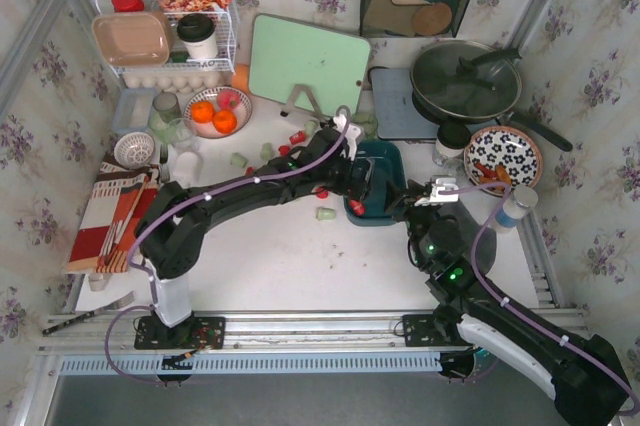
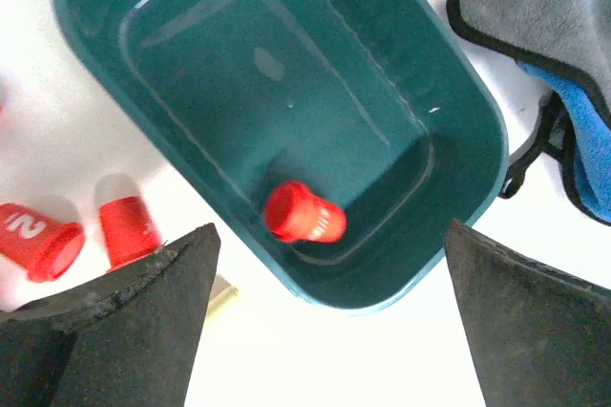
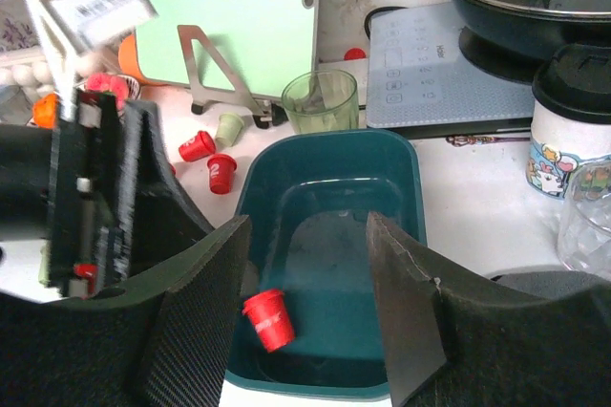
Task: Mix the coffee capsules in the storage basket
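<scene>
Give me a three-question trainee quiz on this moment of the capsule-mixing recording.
1. True or false: the basket holds two green capsules.
2. The capsule lying in the basket is: A red, B green, C blue.
3. Fill in: the left end effector above the basket has its jaws ___.
Key: 1 false; 2 A; 3 open.
</scene>
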{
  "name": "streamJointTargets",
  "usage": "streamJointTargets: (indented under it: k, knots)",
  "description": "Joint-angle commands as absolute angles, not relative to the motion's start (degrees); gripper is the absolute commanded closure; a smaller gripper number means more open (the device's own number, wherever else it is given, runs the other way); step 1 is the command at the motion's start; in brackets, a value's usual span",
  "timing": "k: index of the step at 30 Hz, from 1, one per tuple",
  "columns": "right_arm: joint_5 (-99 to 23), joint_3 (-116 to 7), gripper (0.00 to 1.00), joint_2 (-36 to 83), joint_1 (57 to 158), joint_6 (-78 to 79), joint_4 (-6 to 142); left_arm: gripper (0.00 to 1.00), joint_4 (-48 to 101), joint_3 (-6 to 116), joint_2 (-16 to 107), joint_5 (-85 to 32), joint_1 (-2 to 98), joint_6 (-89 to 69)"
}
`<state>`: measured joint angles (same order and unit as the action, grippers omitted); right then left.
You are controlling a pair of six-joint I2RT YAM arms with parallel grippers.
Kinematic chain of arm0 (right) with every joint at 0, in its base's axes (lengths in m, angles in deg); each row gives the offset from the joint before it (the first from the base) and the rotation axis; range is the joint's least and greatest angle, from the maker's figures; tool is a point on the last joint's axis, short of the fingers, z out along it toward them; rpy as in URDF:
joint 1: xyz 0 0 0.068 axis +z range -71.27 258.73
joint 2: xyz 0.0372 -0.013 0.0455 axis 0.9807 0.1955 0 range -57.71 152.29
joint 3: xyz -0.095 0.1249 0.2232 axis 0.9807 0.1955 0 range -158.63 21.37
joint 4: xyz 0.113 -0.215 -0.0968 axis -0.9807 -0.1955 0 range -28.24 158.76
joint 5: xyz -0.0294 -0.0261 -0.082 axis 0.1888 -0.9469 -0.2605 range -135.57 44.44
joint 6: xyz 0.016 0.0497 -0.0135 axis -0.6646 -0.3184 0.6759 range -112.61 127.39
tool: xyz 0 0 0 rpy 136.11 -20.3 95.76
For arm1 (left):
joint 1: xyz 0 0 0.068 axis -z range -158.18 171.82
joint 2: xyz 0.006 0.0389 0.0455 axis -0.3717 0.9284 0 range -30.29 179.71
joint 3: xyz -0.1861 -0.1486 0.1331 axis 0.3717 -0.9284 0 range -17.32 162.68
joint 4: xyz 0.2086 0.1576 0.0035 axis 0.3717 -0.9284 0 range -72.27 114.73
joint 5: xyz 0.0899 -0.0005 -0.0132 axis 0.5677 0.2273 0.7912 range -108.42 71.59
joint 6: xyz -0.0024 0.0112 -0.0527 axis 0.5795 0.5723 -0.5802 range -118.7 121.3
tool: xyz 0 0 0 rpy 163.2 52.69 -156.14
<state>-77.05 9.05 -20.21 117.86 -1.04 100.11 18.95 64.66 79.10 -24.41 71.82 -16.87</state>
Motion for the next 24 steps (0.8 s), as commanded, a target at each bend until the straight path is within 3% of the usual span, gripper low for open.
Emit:
streamJointTargets:
  k: [1,8,14,19,24]
  knots:
    - [-78.0,8.8,0.41,-20.0,117.8,-1.2,101.6,0.01,21.4,62.4,74.9,-21.4,71.8,-18.0]
    - [-78.3,8.9,0.41,-19.9,117.8,-1.2,101.7,0.01,20.4,57.4,66.5,-14.6,72.1,-15.7]
    - [-79.4,8.8,0.39,-19.5,117.8,-1.0,101.7,0.01,16.7,51.9,58.8,-0.2,71.1,-15.4]
    - [-79.6,8.8,0.36,-19.7,117.8,-1.0,101.5,0.01,10.2,47.7,54.5,3.6,64.3,-22.1]
    - [-79.1,8.6,0.26,-19.3,117.8,-0.6,101.6,0.01,6.8,42.8,52.2,5.2,57.1,-27.2]
